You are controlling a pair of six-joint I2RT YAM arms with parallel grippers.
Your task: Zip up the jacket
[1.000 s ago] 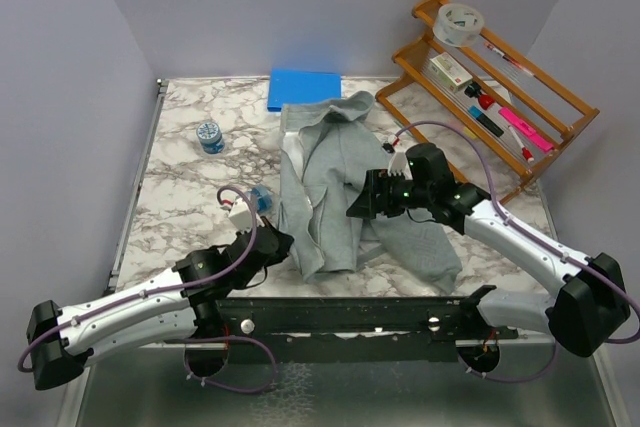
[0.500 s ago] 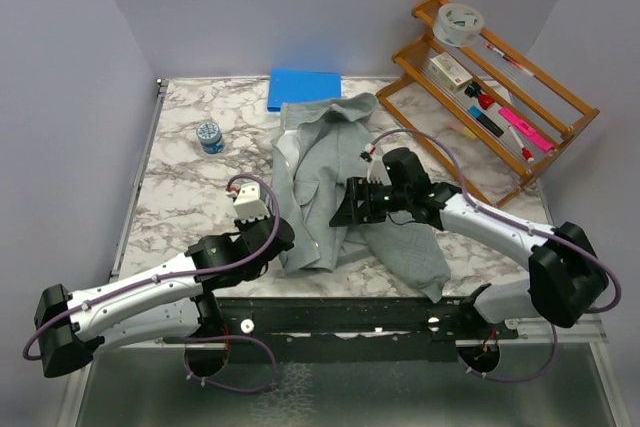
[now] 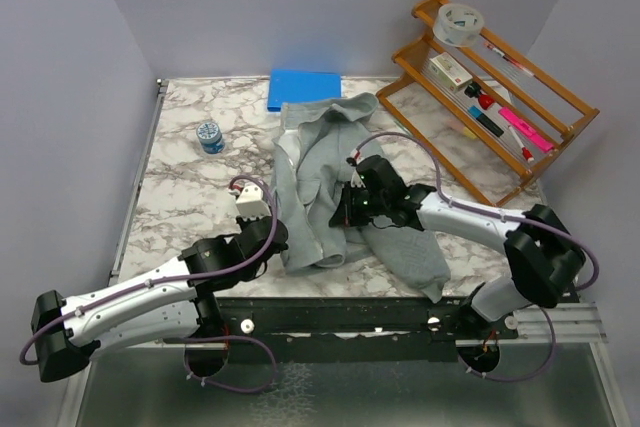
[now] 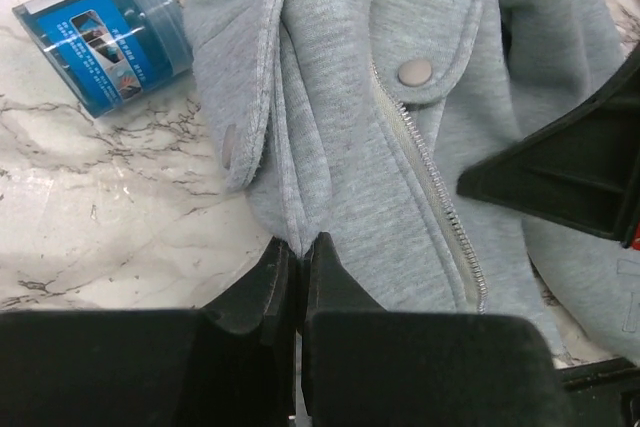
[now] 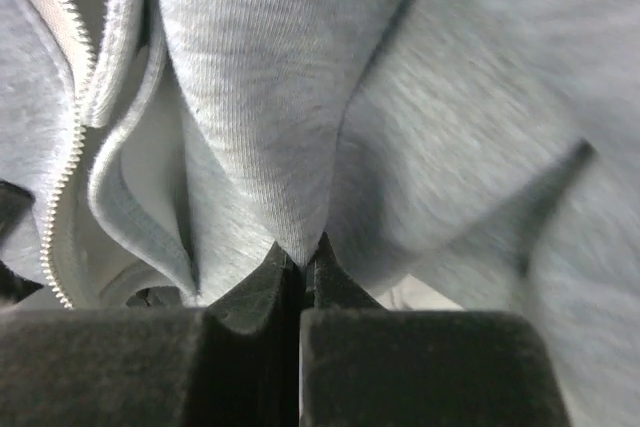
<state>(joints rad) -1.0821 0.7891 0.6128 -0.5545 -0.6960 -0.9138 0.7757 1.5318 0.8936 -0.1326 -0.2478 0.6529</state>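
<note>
Jacket (image 3: 322, 162) lies mid-tabletop (image 3: 190, 187), long axis hood-far to hem-near, front unzipped. Zipper teeth (image 4: 432, 187) run along that axis, up and right of the left hand (image 4: 297, 252), which is clamped on a fold at the near hem. Right hand (image 5: 300, 252) is closed on a pinch of front fabric just across the teeth, so it sits nearer the zipper line. Slider not visible; it likely needs locating first. Blue canister (image 4: 110, 37) lies just left of the jacket.

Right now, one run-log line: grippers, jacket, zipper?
left gripper: shut on jacket hem | right gripper: shut on jacket fold | zipper: open, teeth unjoined | jacket: lying on marble table
</note>
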